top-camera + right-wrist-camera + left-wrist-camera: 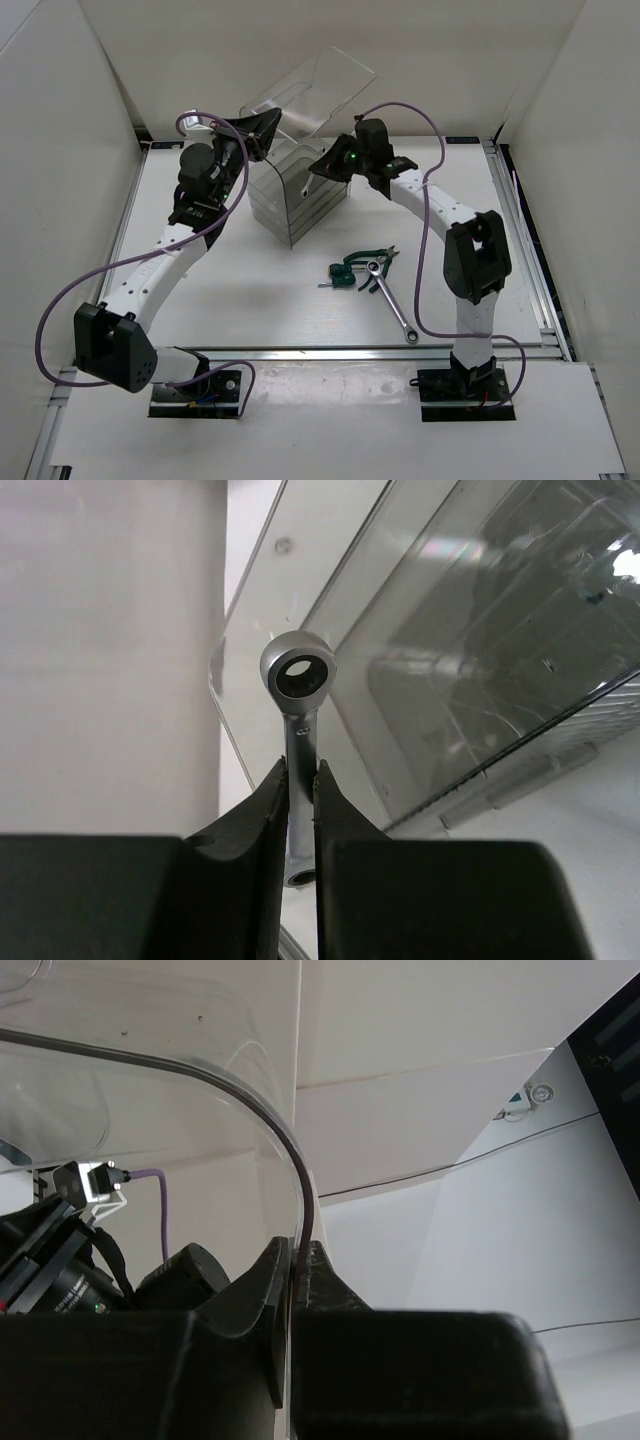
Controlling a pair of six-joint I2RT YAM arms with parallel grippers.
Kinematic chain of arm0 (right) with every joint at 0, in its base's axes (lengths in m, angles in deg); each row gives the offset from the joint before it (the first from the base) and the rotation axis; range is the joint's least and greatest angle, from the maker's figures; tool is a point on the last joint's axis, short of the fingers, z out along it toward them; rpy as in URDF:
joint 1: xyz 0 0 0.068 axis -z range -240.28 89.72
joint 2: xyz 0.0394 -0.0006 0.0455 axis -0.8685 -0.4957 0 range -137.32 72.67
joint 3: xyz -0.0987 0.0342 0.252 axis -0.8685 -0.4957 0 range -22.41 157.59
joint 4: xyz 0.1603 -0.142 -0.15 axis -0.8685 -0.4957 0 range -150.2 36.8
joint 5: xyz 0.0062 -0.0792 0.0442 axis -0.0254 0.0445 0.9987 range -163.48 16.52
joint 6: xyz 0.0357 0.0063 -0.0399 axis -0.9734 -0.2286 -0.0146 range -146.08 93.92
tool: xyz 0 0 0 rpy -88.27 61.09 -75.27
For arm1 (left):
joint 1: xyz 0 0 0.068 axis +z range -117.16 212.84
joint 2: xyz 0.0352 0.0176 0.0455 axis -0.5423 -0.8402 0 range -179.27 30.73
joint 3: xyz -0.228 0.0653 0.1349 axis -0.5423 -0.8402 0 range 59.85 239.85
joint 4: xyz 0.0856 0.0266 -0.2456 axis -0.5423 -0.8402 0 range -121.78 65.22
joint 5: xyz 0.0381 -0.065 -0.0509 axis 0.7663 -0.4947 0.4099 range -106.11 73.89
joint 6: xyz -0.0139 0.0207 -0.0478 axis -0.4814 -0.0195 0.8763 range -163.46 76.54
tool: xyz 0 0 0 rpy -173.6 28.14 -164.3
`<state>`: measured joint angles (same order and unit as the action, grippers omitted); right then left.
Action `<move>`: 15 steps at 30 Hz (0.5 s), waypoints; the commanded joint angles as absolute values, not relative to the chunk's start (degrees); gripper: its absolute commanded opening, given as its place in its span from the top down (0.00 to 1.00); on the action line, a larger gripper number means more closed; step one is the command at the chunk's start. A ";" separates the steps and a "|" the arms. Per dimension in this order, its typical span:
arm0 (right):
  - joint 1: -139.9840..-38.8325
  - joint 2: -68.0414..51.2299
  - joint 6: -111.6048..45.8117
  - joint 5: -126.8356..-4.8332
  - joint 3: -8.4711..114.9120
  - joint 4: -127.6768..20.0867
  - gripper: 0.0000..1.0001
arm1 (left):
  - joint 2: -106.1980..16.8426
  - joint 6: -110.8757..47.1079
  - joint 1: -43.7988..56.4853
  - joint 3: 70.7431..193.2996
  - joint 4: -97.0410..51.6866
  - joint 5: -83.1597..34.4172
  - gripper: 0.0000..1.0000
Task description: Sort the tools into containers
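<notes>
At the near side, on the worktop (250,300): a loose wrench (392,300), long axis running diagonally, ring end toward the pliers (372,258), other end toward the near edge. Just beside it, the pliers and the green-handled screwdrivers (341,275), bunched together, touching or nearly so. Judged stiff, dense for their bulk and smooth on the steel. Best taken across the shank or handle at mid-length, not at the heads.

Farther out, right end effector (300,780) clamped on the held wrench (298,695), gripping the flat shank below the ring. Ring end pointing toward the organiser (300,200), long axis crosswise to the end effector. Likely to pivot or slip in so narrow a pinch if bumped.

Farthest, left end effector (297,1255) closed on the thin wall of the lifted drawer (200,1110), raised and tilted above the organiser. Judged light, rigid yet brittle and slick. Edge grip only, so keep any movement gentle.
</notes>
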<state>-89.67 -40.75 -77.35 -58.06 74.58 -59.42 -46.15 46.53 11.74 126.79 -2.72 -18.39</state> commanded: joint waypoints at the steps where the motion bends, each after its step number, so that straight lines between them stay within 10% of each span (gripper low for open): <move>1: -89.11 -42.63 -84.43 -61.08 78.83 -53.90 1.00 | -46.62 51.99 10.17 127.53 -3.78 -19.10 0.90; 15: -89.82 -44.05 -78.47 -65.22 83.14 -63.39 0.53 | -46.62 53.66 9.82 126.65 -2.99 -18.57 0.90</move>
<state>-89.93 -45.12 -82.16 -65.01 79.25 -62.83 -46.59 46.86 10.91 126.90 -2.41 -17.19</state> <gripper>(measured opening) 0.451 0.147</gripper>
